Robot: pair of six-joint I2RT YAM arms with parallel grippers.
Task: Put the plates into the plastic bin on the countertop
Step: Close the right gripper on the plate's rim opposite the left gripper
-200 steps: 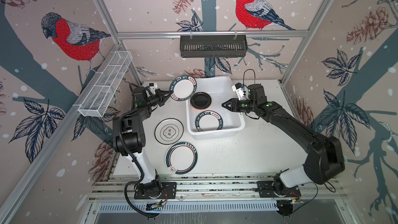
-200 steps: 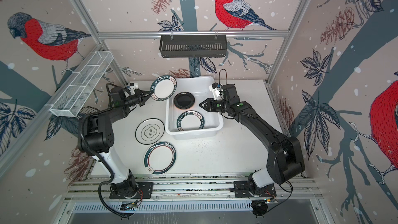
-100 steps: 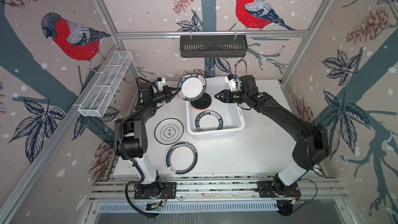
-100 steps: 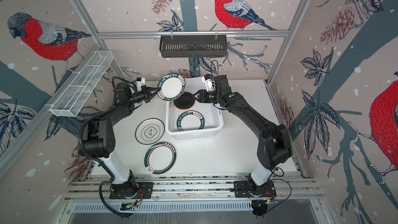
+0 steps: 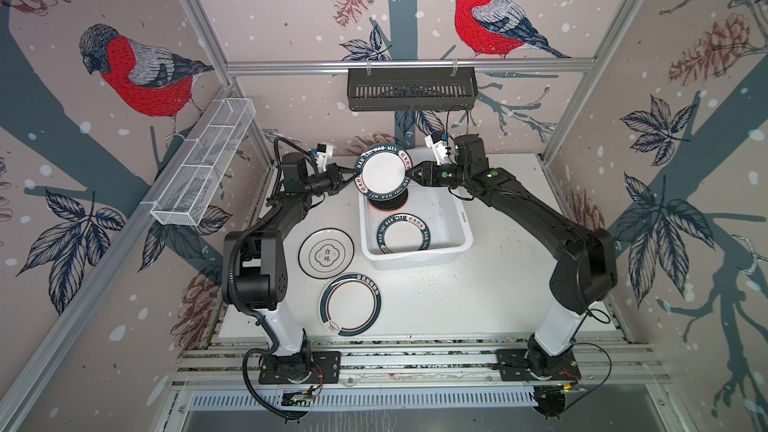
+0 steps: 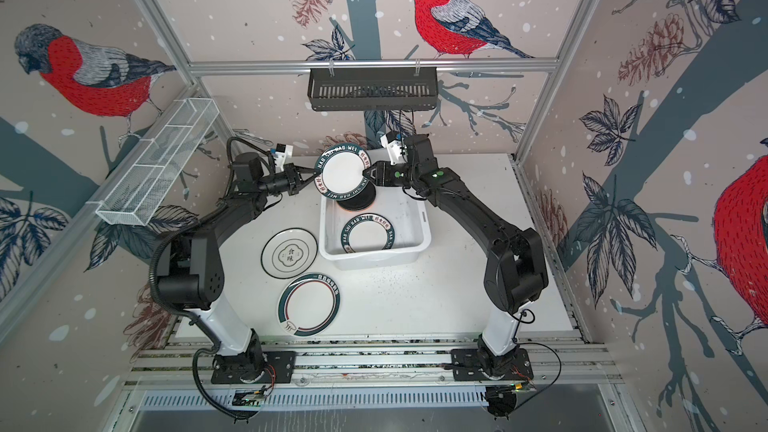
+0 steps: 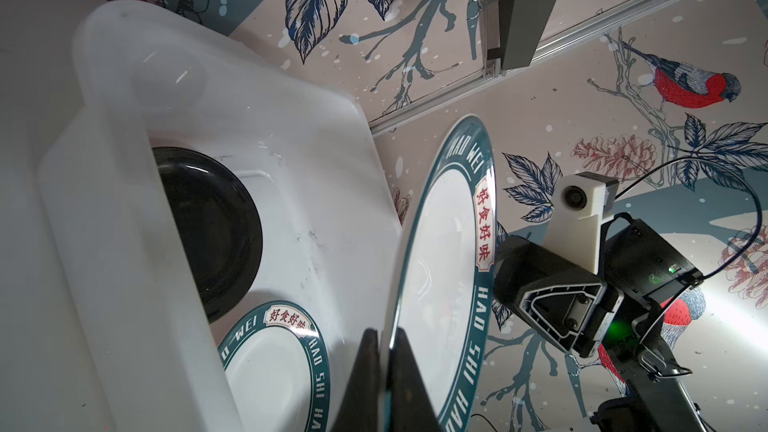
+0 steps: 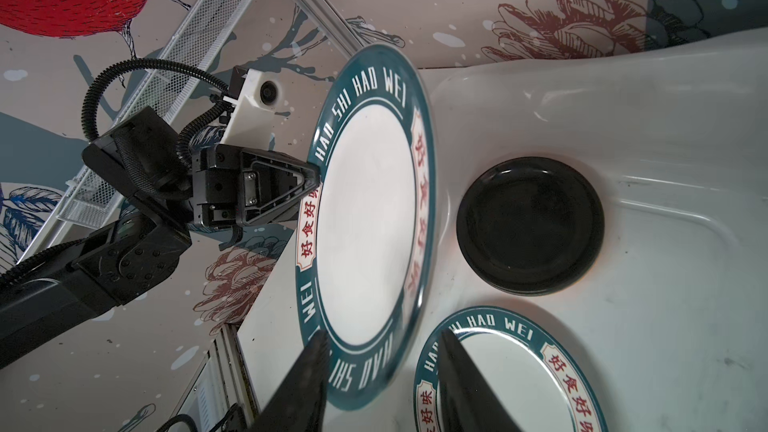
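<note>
Right, largest first: the worktop (image 5: 498, 292) carries the plastic bin (image 5: 415, 260) toward its far side. An emblem plate (image 5: 326, 253) and a green-ringed plate (image 5: 350, 305) lie flat on the bare surface, beside and in front of the bin. Where is the one in transit? (RK)

The held plate (image 5: 382, 174), green lettered rim, is in the air, tipped steeply with its face to the front, above the bin's far end, over a black plate (image 8: 530, 226). A matching lettered plate (image 5: 402, 234) lies on the bin floor, nearer the front. (JM)

Hands? (RK)

The left hand (image 5: 354, 178) is clamped on the rim, one finger on each face. The right hand (image 5: 409, 174) stands parted astride the opposite rim; its fingers (image 8: 311, 367) are not pinching there. (JM)

Handling? (RK)

Judged: rigid, glazed, slick, likely to chip. A one-sided rim pinch leaves it levering on the fingers. Take hold at the rim, well past the lip, and lower it flat; don't drop it onto the black one. (JM)
</note>
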